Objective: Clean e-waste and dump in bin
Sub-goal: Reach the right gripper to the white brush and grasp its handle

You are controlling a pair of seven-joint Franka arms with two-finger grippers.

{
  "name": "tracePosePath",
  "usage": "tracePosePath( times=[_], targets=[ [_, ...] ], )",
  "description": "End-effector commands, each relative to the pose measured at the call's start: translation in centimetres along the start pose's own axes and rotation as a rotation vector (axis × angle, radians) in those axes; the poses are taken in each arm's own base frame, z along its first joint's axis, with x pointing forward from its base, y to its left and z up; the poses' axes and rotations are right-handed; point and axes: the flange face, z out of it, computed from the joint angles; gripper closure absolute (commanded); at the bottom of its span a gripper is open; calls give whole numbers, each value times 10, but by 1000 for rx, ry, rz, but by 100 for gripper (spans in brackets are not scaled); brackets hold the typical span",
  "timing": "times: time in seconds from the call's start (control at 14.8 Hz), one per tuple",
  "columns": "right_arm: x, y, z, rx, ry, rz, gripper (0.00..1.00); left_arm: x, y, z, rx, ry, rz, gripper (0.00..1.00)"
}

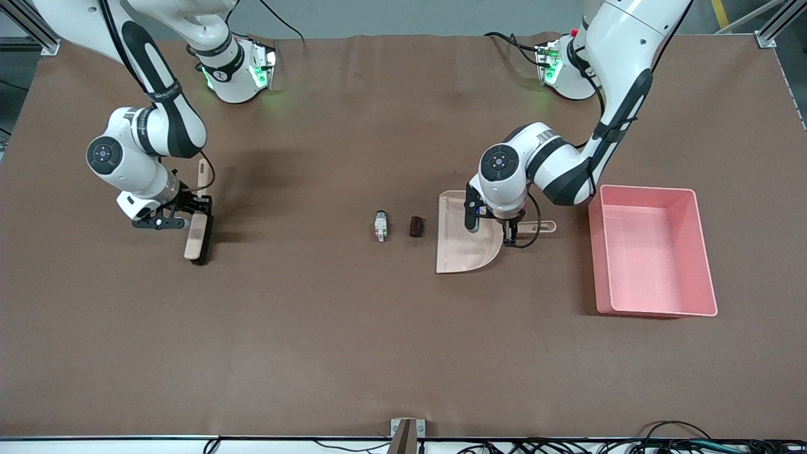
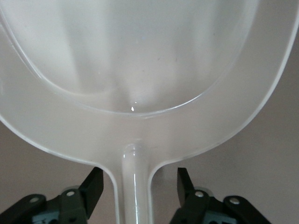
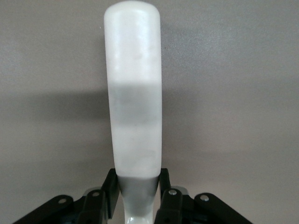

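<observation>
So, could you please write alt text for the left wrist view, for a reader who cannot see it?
The left gripper straddles the handle of a pale dustpan, one dark finger on each side with visible gaps, not yet clamped. The dustpan's scoop fills most of the view and lies on the brown table.

A brown mat (image 1: 353, 340) covers the whole table, faintly creased and evenly lit from above, with soft shadows falling on it. Aluminium frame posts (image 1: 772, 22) stand at its upper corners against a grey floor (image 1: 391, 16). Along the edge nearest the camera run a metal bracket (image 1: 406, 435) and loose black cables (image 1: 662, 441).
</observation>
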Motion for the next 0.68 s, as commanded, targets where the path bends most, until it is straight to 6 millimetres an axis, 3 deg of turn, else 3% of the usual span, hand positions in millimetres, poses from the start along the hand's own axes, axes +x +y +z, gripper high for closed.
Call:
tracePosePath(
  times=[0.0, 0.2, 0.47, 0.61],
  targets=[
    [1, -3, -7, -2, 16, -9, 86, 5, 0, -1, 18, 0, 28, 32],
    [11, -10, -17, -3, 40, -24, 94, 6, 0, -1, 22, -3, 38, 39],
    [21, -53, -29, 0, 70, -86, 98, 8, 0, 0, 26, -7, 47, 46],
    [22, -84, -32, 7, 80, -83, 98, 8, 0, 0, 27, -7, 48, 50]
  ],
)
